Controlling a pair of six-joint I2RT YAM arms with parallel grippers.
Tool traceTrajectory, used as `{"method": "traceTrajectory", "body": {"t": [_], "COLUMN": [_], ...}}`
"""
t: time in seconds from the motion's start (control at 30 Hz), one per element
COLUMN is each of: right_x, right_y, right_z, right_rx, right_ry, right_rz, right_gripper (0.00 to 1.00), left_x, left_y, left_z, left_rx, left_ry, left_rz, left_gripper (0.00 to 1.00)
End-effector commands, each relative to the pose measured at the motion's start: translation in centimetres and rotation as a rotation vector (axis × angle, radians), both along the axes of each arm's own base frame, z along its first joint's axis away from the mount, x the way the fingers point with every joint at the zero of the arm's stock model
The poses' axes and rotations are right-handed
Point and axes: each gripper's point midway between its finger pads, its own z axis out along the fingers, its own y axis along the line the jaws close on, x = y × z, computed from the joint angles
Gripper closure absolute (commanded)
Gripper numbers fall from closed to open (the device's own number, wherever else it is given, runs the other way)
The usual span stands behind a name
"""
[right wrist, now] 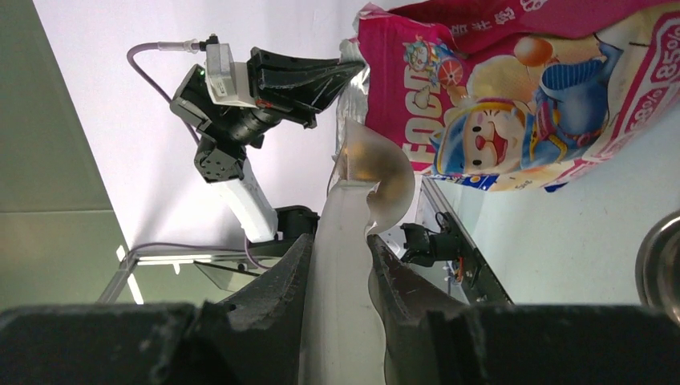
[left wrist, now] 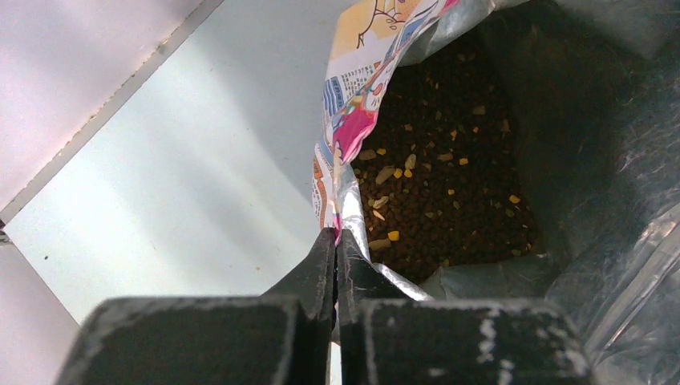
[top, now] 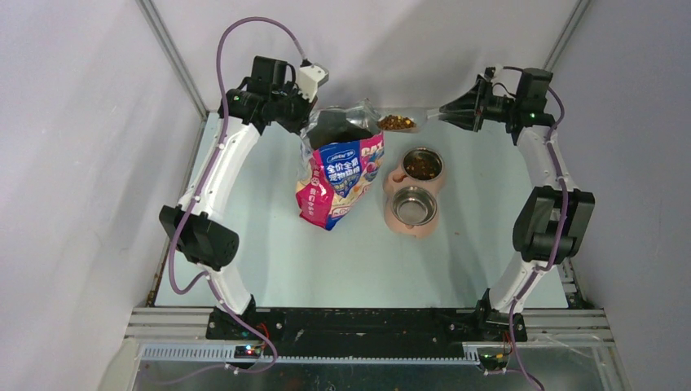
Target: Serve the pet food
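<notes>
- Pet food (top: 397,122) is up off the table (top: 277,261): a small brown heap riding in the cup of the clear scoop (top: 425,117), open face up.
- From overhead, that load sits just right of the mouth of the bag (top: 338,175) and just beyond the far bowl (top: 422,165).
- The scoop's long axis runs left to right. The cup end points left at the bag and the handle trails right into the right gripper (top: 458,112).
- From its own wrist camera, the right gripper has its two fingers (right wrist: 285,273) pressed on either side of the pale handle, clamped firmly.
- More pet food lies deep inside the bag, a dark granular bed flecked with yellow and tan bits.
- Some is also in the far bowl, a thin brown layer over the steel.
- Across the way, the left gripper (left wrist: 335,241) has its fingers together, with only the bag's rim pinched between them, holding the mouth open.
- The bag's long axis runs far to near, with the mouth at the far end and the pink, cartoon-printed face towards the arm bases.
- The near bowl (top: 415,205) shares the pink stand (top: 394,176) with the far one, just right of the bag.
</notes>
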Motion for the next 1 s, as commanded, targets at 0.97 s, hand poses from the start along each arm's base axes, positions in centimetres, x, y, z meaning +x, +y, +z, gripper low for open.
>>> {"method": "traceTrajectory", "body": {"t": [0.97], "right_x": [-8.3], "right_y": [-7.0], "right_z": [-5.1], "right_rx": [-0.005], "right_ry": [-0.038], "right_rz": [-0.157], "right_gripper": [1.00], "left_x": [2.3], "left_y": [-0.6], "left_z": [-0.2], "left_rx": [-0.028], "left_ry": [0.007], "left_rz": [0.001], "left_gripper": [1.00]}}
